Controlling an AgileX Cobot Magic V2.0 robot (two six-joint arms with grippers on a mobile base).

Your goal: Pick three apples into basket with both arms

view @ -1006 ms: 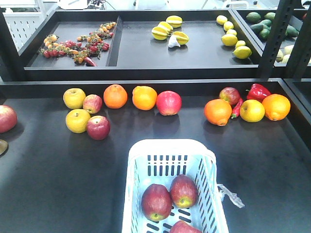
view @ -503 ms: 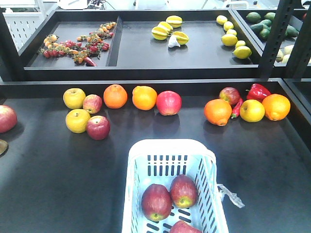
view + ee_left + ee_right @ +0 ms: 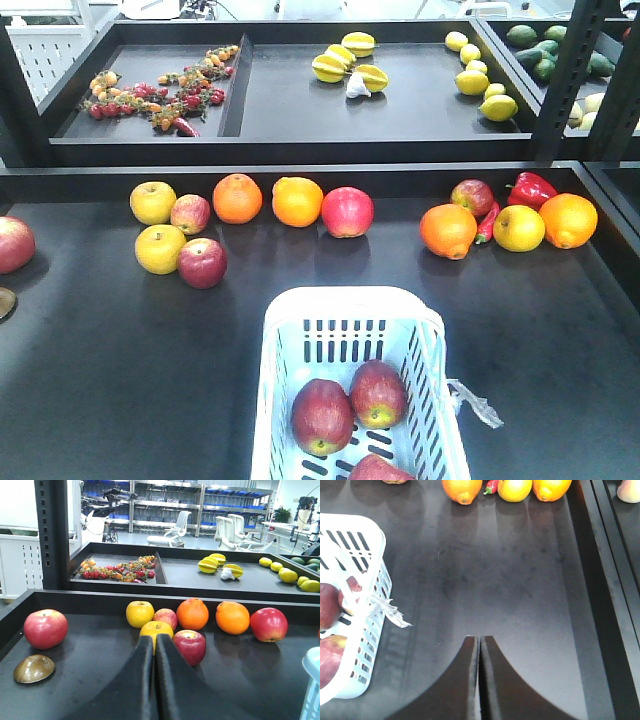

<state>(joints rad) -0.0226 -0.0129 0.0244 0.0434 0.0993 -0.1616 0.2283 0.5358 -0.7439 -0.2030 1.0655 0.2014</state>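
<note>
The pale basket (image 3: 350, 297) stands at the front middle of the dark table. Inside it lie three dark red apples: one on the left (image 3: 322, 416), one on the right (image 3: 378, 393) and one cut off by the frame's lower edge (image 3: 378, 468). The right wrist view shows the basket (image 3: 379, 542) at its left with apples (image 3: 327, 606) inside. My right gripper (image 3: 479, 639) is shut and empty over bare table to the right of the basket. My left gripper (image 3: 154, 639) is shut and empty, low over the table, pointing at a yellow apple (image 3: 156, 629). Neither arm shows in the front view.
Loose fruit lines the back of the table: yellow apples (image 3: 152, 202), oranges (image 3: 237, 198), red apples (image 3: 347, 211), a red pepper (image 3: 532, 188). A dark red apple (image 3: 189, 646) sits just right of my left fingertips. A brown object (image 3: 33, 668) lies at the left. A raised shelf (image 3: 300, 150) stands behind.
</note>
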